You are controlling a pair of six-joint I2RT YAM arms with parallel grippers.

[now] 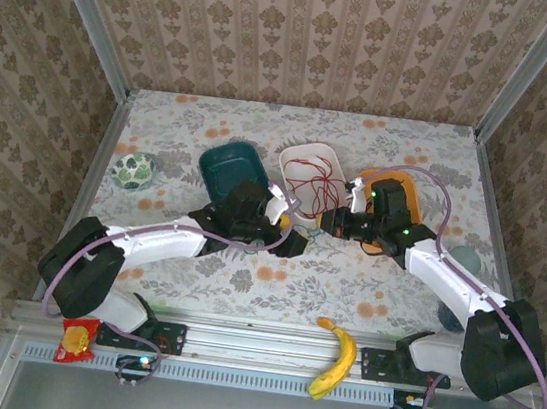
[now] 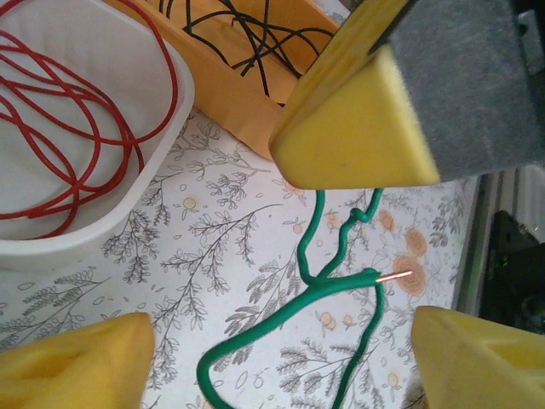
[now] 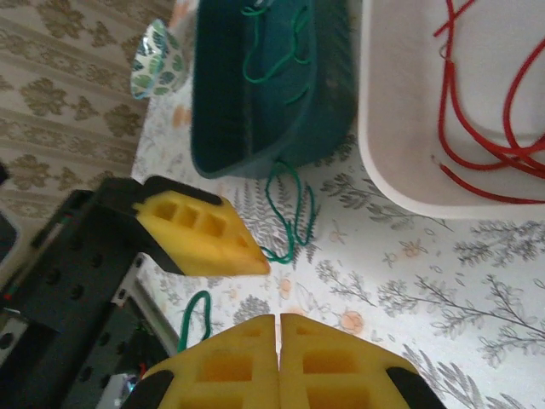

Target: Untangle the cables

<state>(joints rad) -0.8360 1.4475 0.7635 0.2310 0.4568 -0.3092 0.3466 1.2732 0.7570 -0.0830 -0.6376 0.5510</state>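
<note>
Where the two arms meet over the middle of the tabletop [image 1: 264,123], you have the left claw [image 1: 290,235] and right claw [image 1: 332,220] almost tip to tip. Beyond them, toward the far edge, three containers stand in a row. They are a teal bin [image 1: 221,157], a white tray [image 1: 306,150] holding the red cable [image 1: 315,182], and an orange tray [image 1: 414,195] partly under the right arm. A bowl [image 1: 135,170] sits by the left edge, and a banana [image 1: 337,359] lies at the near edge.

From the left wrist, your left claw's fingers [image 2: 77,362] stand wide apart. Between them the green cable [image 2: 317,285] hangs kinked above the tabletop, with one bare copper end showing. Two of its strands run up behind the right claw, which hangs just above, and you cannot tell whether they are pinched there. The black cable [image 2: 247,43] lies in the orange tray, beside the white tray with its red loops.

From the right wrist, your right claw's pads [image 3: 324,366] are pressed together with almost no gap. One left-claw finger sits just beside them. Green strands lie inside the bin, a green loop rests on the tabletop against the bin's wall, and another shows beside the pads.
</note>
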